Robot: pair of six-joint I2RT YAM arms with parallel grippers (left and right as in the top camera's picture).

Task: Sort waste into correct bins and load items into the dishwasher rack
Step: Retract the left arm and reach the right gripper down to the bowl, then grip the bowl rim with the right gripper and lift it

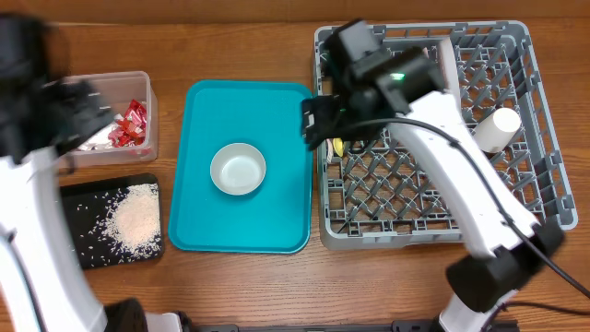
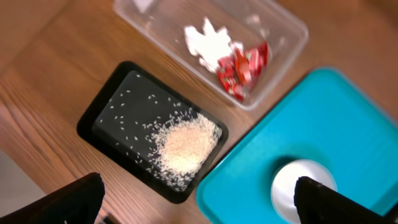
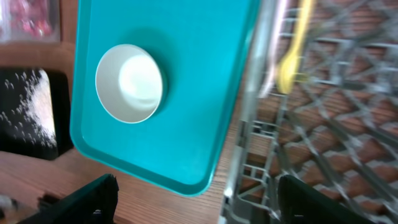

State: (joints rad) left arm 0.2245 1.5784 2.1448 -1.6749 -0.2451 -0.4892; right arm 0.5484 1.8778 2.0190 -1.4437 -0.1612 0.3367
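A pale bowl (image 1: 238,169) sits upright on the teal tray (image 1: 277,111); it also shows in the right wrist view (image 3: 129,83). The clear tub (image 1: 147,88) holds red wrappers (image 1: 129,124) and a white napkin (image 2: 208,42). The black tray (image 1: 83,198) holds a heap of rice grains (image 1: 136,219). The grey rack (image 1: 544,184) holds a white cup (image 1: 498,129) and yellow cutlery (image 1: 338,146). My left gripper (image 2: 199,205) is open and empty, high above the black tray. My right gripper (image 3: 199,205) is open and empty over the rack's left edge. My right arm hides part of the rack.
The teal tray lies between the bins on the left and the rack on the right. Bare wooden table (image 1: 277,295) runs along the front. My right arm (image 1: 442,148) stretches across the rack.
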